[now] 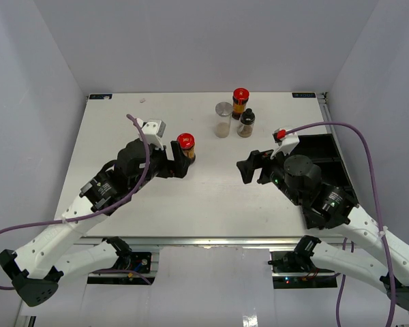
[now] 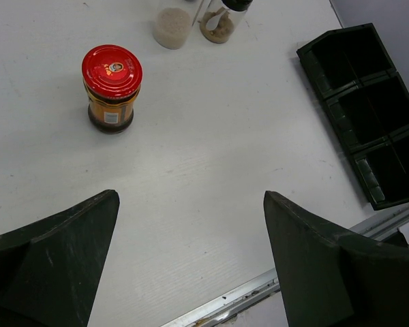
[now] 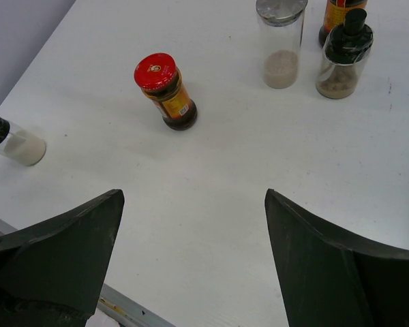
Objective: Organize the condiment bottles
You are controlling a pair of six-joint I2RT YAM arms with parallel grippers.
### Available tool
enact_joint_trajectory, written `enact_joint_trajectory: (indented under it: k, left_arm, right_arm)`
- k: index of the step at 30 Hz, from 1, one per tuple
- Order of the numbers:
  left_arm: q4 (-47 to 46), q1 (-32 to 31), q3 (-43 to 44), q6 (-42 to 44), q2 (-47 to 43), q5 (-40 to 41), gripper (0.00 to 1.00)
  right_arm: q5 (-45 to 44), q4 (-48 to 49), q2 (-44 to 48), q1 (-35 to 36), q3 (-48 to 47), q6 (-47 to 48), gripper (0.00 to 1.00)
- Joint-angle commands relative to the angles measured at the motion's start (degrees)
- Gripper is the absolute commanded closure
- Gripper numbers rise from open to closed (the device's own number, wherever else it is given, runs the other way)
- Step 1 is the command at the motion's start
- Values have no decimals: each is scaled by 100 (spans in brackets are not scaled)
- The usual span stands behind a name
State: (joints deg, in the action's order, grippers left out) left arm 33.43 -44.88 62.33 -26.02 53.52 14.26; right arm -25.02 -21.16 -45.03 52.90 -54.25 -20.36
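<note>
Left gripper (image 2: pixel 191 201) open and empty, the lone red-capped bottle (image 2: pixel 112 88) ahead and apart; best to centre on its body below the cap before closing; right gripper (image 3: pixel 191 197) likewise open, empty.

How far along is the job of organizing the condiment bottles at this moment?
Barely begun. Done: nothing; the long black plastic tray shows only empty compartments. In hand: nothing; the left gripper and right gripper are open and empty. Left: the lone red-capped amber bottle standing ahead of the left gripper, plus the far cluster of clear silver-lidded bottle, black-capped dark bottle and second red-capped bottle.
</note>
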Motion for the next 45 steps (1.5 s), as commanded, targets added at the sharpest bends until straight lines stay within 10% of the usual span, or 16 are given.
enact_joint_trajectory:
  k: [1,11,20,45]
  left_arm:
    - [-88,-12,-186,-77,-137,-69,2]
    - [-660,-12,-1177,-349,-565,-124,2]
    - [-904,-12,-1499,-603,-649,138,2]
    - [-1140,-12,-1949,-471,-969,-636,2]
  right_arm:
    - [66,135,116,9,-184,-5,10]
    - [-1465,1394,-684,-276,89,782,10]
    - [323,1605,-3327,-2548,-1881,786,7]
    - [1799,1321,-6396,-3462,-3750,1601,4]
